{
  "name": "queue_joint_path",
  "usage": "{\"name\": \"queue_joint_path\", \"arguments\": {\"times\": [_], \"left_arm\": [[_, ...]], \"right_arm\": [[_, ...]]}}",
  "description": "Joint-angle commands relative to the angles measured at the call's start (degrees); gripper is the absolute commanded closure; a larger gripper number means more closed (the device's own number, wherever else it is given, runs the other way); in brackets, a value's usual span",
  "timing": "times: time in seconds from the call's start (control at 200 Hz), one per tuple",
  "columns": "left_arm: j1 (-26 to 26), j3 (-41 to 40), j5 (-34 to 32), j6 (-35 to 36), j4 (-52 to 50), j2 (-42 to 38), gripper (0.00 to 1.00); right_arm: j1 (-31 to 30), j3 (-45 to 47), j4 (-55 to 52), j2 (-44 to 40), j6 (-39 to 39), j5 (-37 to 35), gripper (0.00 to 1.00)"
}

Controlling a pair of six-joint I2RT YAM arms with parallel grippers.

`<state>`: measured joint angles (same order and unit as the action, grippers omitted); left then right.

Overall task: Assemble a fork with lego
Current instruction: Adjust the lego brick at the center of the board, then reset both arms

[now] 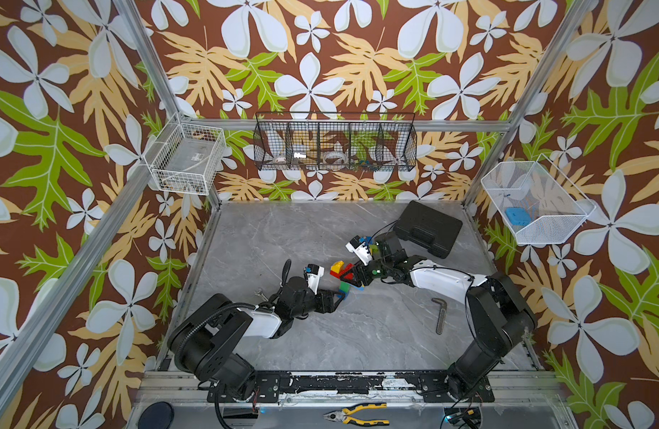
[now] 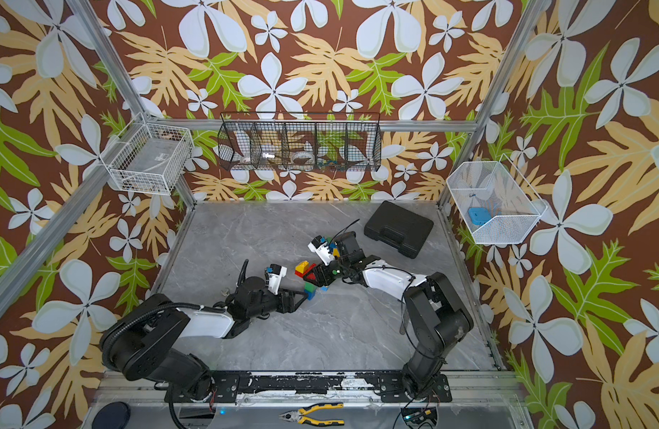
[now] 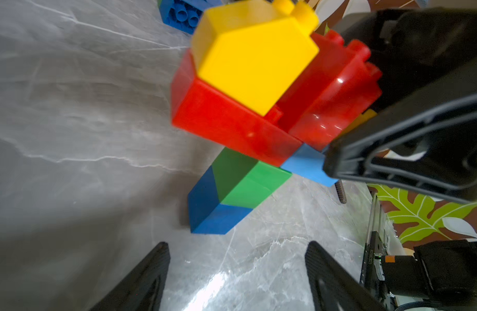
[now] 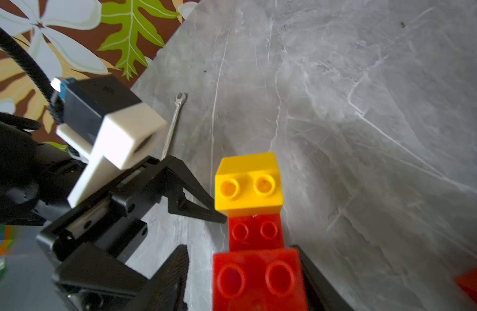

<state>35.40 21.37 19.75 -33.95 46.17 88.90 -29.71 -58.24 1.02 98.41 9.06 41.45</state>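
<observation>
Your left gripper [image 3: 237,243] sits low, fingers wide, empty, facing the lego stack [image 3: 232,123]. Your right gripper [image 4: 240,249] straddles its red brick [image 4: 256,280], grip unclear; 1 wrench [image 4: 175,118] nearby.

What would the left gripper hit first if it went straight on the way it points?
Probably the blue brick at the end of the lego build, straight ahead of the open left gripper; depth is unclear.

brown floral wallpaper [image 1: 320,55]; grey marble tabletop [image 1: 357,334]; black wire basket [image 1: 335,114] at 12 o'clock; white basket [image 1: 194,126] at 10 o'clock.
</observation>
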Motion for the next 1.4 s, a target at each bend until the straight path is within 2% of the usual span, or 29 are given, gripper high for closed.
{"name": "queue_joint_path", "arguments": {"times": [0.0, 0.275, 0.525, 0.681, 0.781, 0.921, 1.011, 1.071, 1.131, 1.161, 1.211, 1.286, 1.356, 1.391], "left_arm": [[0.0, 0.5, 2.0, -0.3, 5.3, 2.1, 0.19], [0.0, 0.0, 1.4, -1.3, 6.2, 4.7, 0.19], [0.1, -4.5, 1.3, -4.8, 9.7, 4.0, 0.2], [2.5, -7.2, -1.1, -6.7, 10.2, 1.6, 0.2], [4.7, -7.2, -1.3, -7.5, 10.1, 1.6, 0.2], [5.5, -8.6, -3.9, -8.1, 8.2, -1.8, 0.2], [5.5, -9.6, -8.0, -7.3, 2.3, -8.3, 0.2], [5.4, -9.9, -12.5, -6.5, -3.5, -15.3, 0.2], [5.4, -9.6, -20.0, -4.8, -10.9, -23.4, 0.18], [5.4, -8.9, -25.0, -4.1, -15.0, -27.5, 0.16], [4.9, -7.6, -34.0, -2.3, -20.9, -33.9, 0.12], [3.9, -6.7, -46.2, 2.0, -24.3, -42.3, 0.01], [3.4, -7.4, -61.8, 5.8, -22.1, -47.5, 0.0], [1.7, -8.1, -66.4, 10.1, -19.4, -48.1, 0.01]], "right_arm": [[1.6, -0.3, 4.8, 1.7, 3.1, 8.1, 0.39], [3.6, -5.8, 0.6, 8.0, 0.0, 9.5, 0.37], [3.5, -10.7, -0.2, 14.5, -0.4, 12.4, 0.37], [2.8, -14.0, -1.5, 17.6, -1.0, 13.0, 0.36], [2.5, -15.9, -2.7, 18.8, -1.5, 10.6, 0.35], [4.1, -11.5, 2.6, 12.5, 1.9, -2.4, 0.31], [7.1, -2.8, 12.9, 3.6, 8.4, -11.1, 0.25], [9.3, 3.5, 17.9, -3.4, 10.8, -18.7, 0.19], [10.6, 9.5, 21.2, -11.2, 10.6, -28.9, 0.1], [10.8, 12.2, 22.6, -15.1, 9.9, -35.0, 0.0], [11.1, 16.8, 25.1, -20.6, 8.2, -45.0, 0.01], [11.7, 21.0, 26.9, -26.0, 5.5, -60.9, 0.01], [12.6, 24.4, 29.7, -27.6, -2.1, -69.1, 0.01], [12.9, 25.9, 31.2, -27.8, -5.8, -72.1, 0.01]]}}
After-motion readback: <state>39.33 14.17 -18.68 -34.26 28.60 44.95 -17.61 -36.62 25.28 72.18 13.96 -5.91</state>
